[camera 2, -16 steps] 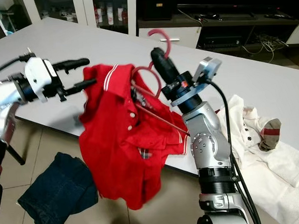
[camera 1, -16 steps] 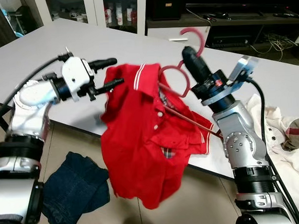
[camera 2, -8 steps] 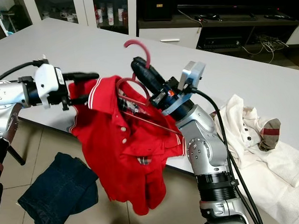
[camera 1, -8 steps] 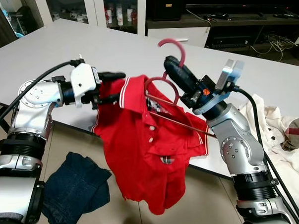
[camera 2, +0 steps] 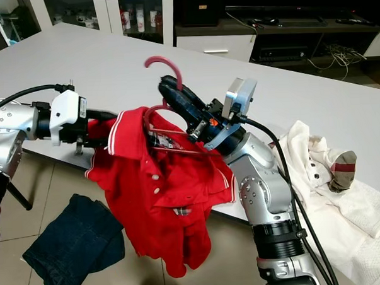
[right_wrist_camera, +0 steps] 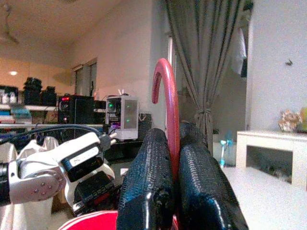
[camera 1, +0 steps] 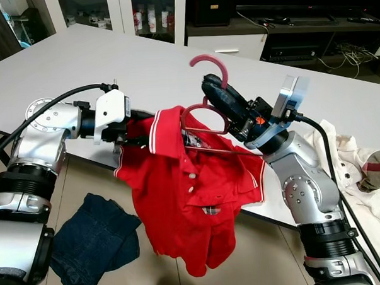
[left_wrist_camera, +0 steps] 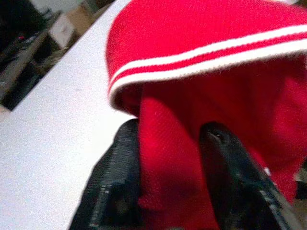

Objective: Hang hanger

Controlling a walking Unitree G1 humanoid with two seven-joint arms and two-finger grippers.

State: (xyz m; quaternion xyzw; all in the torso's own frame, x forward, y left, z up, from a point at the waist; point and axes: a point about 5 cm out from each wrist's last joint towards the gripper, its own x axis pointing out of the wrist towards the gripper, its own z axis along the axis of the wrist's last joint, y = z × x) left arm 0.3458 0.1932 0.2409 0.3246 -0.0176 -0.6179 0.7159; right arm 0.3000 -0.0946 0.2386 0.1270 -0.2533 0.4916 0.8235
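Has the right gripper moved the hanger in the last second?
Yes. Right gripper carried the hanger leftward, away from the white shirt on the table.

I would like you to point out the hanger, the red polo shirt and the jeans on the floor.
hanger (camera 1: 210,58), left eye view, on the curved pink hook.
red polo shirt (camera 1: 180,206), left eye view, on the front panel below the buttons.
jeans (camera 1: 93,244), left eye view, on the middle of the crumpled dark denim.
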